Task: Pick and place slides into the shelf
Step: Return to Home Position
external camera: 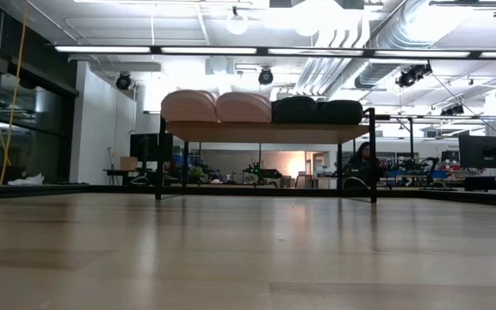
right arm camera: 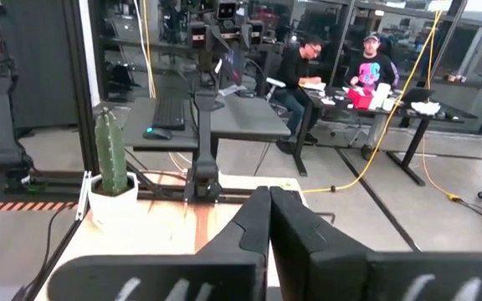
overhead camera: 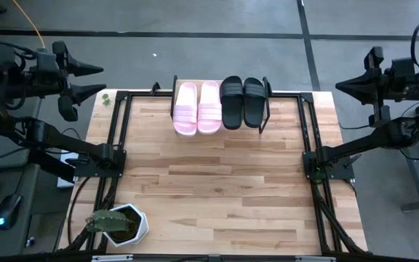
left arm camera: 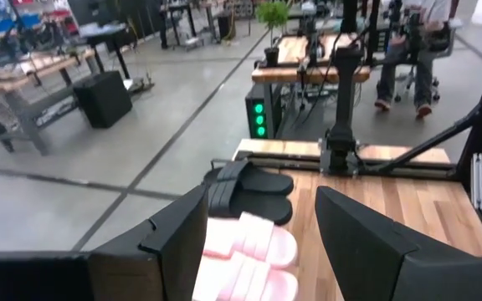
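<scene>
Four slides stand side by side on the shelf [external camera: 265,132], which sits at the top centre of the high view, at the far edge of the wooden surface [overhead camera: 217,189]. The two pink slides [overhead camera: 197,108] are on the left and the two black slides [overhead camera: 243,102] on the right. Neighbours touch or nearly touch. All four long axes are parallel and run from top to bottom of that picture, square to the shelf's length. Which end is the toe cannot be told for certain (any marking on the ribbed straps is too small to read). In the low view the four show end-on as a row of rounded humps on the light top board, pink at the left and black at the right.

The left gripper [overhead camera: 97,80] hangs at the upper left of the high view, off the surface's corner, pointing toward the shelf. Its fingers [left arm camera: 174,242] are partly open with nothing between them. The right gripper [overhead camera: 339,85] hangs at the upper right, also pointing inward. Its fingers [right arm camera: 253,226] are pressed together and hold nothing.

A potted cactus [overhead camera: 115,224] stands at the lower left of the surface, well apart from the shelf.
</scene>
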